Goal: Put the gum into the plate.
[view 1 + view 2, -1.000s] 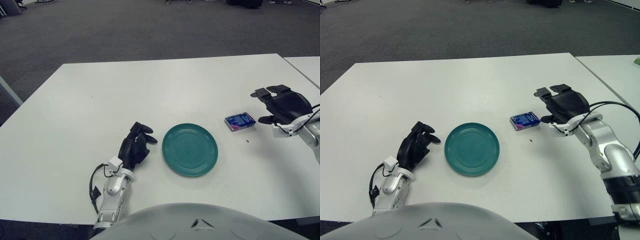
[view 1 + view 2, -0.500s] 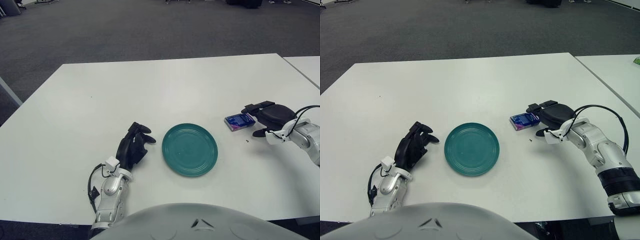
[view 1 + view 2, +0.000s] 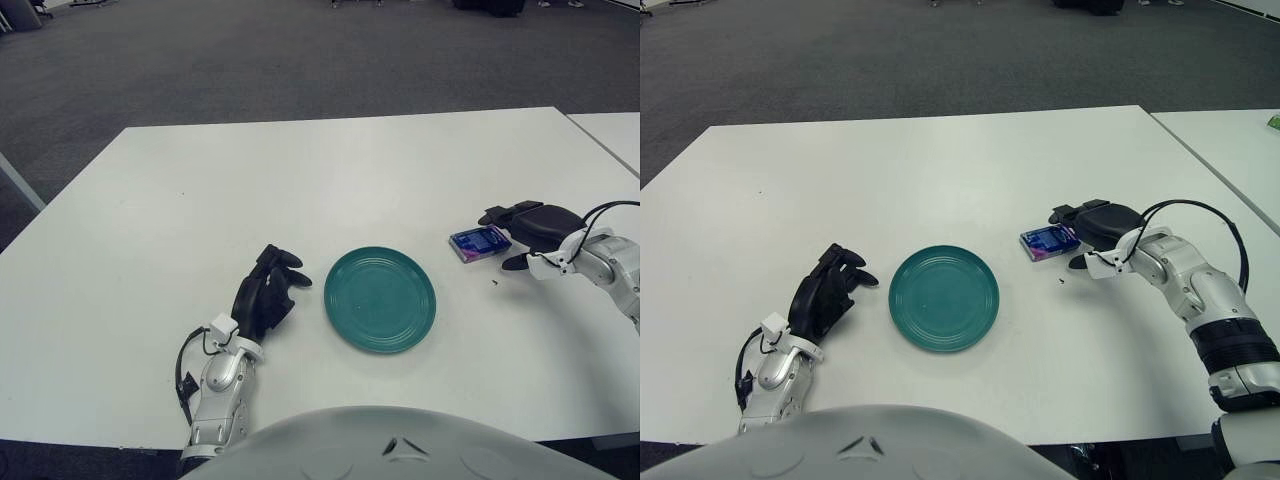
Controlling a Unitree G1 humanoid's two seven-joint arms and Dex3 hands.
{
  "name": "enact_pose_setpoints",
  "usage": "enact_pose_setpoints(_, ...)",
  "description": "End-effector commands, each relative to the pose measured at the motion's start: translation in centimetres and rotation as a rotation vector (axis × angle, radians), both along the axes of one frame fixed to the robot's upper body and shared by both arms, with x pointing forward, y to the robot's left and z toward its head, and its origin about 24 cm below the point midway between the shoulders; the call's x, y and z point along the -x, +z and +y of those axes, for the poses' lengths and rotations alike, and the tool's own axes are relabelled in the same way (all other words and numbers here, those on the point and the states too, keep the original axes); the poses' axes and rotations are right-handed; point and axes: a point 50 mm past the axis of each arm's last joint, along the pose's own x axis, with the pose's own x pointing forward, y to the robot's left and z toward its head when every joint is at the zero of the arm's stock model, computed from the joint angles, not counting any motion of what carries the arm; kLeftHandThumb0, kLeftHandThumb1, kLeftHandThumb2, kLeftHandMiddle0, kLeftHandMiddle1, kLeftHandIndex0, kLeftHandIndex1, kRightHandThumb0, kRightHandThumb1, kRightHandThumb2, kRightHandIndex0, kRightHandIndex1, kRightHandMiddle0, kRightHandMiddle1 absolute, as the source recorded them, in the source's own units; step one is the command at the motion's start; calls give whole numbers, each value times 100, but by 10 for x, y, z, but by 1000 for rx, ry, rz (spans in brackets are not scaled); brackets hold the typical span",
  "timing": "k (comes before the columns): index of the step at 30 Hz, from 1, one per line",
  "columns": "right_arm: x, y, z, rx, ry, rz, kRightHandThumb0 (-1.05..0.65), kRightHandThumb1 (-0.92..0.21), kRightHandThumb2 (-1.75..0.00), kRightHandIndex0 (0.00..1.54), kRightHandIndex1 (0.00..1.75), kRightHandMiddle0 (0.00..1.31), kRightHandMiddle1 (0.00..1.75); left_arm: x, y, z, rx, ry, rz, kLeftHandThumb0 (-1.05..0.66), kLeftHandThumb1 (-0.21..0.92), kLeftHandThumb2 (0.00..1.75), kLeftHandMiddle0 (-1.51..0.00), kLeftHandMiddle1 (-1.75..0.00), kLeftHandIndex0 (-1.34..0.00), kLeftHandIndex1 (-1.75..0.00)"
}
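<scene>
The gum (image 3: 1048, 241), a small blue pack, lies flat on the bench (image 3: 940, 160) toward its right edge, to the right of the teal plate (image 3: 944, 297). The right hand (image 3: 1102, 226) sits low at the pack's right side, fingers (image 3: 1064, 213) spread, reaching over its far corner, not yet closed on it. The left hand (image 3: 825, 296) rests left of the plate near the front edge, fingers loosely curled, holding nothing.

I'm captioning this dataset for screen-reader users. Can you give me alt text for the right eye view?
The robot's right hand sits low on a white table right beside a small blue gum pack, not yet gripping it. A round teal plate lies empty left of the pack, and the left hand rests on the table left of the plate.
</scene>
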Motion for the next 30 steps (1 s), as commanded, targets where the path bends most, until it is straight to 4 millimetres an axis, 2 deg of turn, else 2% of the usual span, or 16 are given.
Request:
enact_pose_setpoints(1,-3,1,3,-8,6,20,-76,-92,-34,25,14,0,61,4,-5,4,8,6,33,-94,92,90,-44,-152,-32,-163)
enact_pose_setpoints(12,-6,-4,9,21,29,64,-77,-92,-33,24,13,0,58,4,-6,2,13,2,28,-94,92,89,-47,-150,-30,-163)
enact_pose_setpoints(21,-12,-11,9,47,22,81,-75,-92,-33,26,13,0,54,5,-7,0,4,10,30,-94,92,89,-44,-154,-30,-165)
enact_pose_setpoints(30,-13,-24,11,28,-36,135,-79,-89,-30,23,10,0,50,5,-6,-3,16,1,18,-94,92,89,-45,-152,-32,-164)
